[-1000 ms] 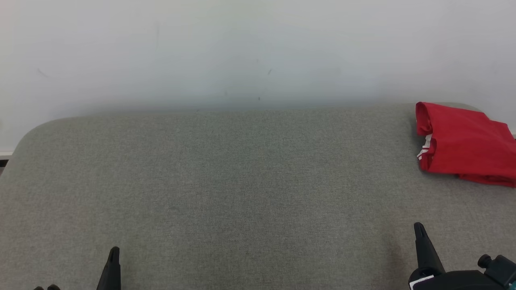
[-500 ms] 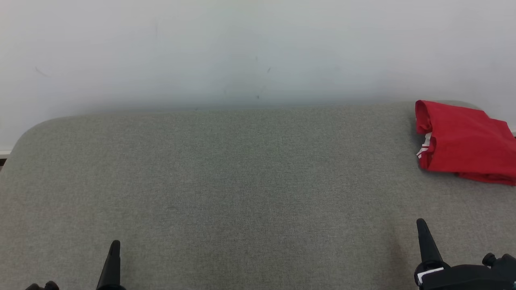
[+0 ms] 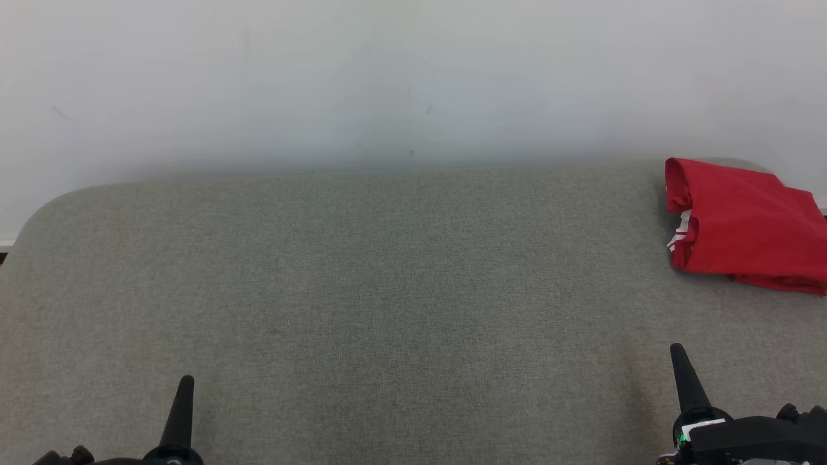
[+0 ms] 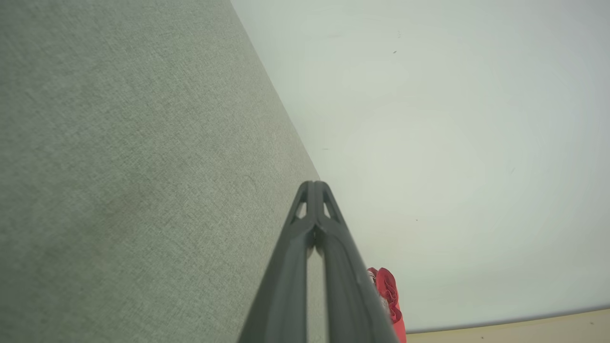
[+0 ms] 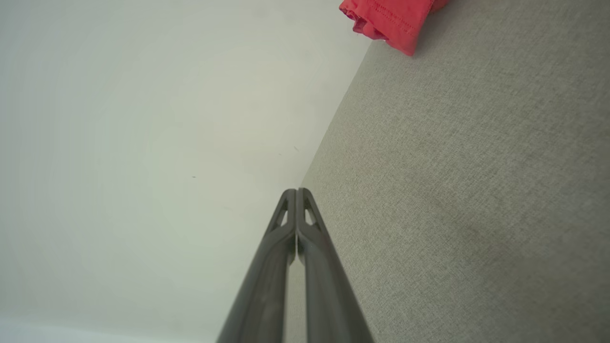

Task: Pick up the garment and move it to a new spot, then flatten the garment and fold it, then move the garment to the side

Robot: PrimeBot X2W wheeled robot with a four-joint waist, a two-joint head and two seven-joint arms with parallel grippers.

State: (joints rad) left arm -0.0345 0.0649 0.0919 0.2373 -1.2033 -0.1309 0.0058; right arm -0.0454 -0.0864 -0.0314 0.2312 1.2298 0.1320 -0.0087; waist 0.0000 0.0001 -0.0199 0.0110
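Fingers [image 4: 286, 286] of the left gripper [image 4: 313, 184] lie clenched tip to tip and grasp nothing; lower down, a thin slit between their shanks lets the grey fabric surface [image 3: 387, 290] show through. The right gripper [image 5: 296, 190] is likewise closed on itself, its two dark fingers meeting along their whole upper length with nothing between them.

In the head view both grippers rise from the bottom edge, the left at the lower left and the right at the lower right. Each points up the frame over bare fabric, and they are well apart from one another.

The red garment [image 3: 743, 226] lies folded into a rough rectangle at the far right corner of the surface, close to its rear edge and running off the right border of the frame. A little white trim [image 3: 681, 234] shows at its left side, where the layers curl over. The garment is well apart from both grippers, and the right gripper is the nearer of the two.

A pale wall [image 3: 387, 77] stands behind the surface, whose far corners are rounded. The left wrist view shows a strip of beige floor [image 4: 524, 328] below the wall.
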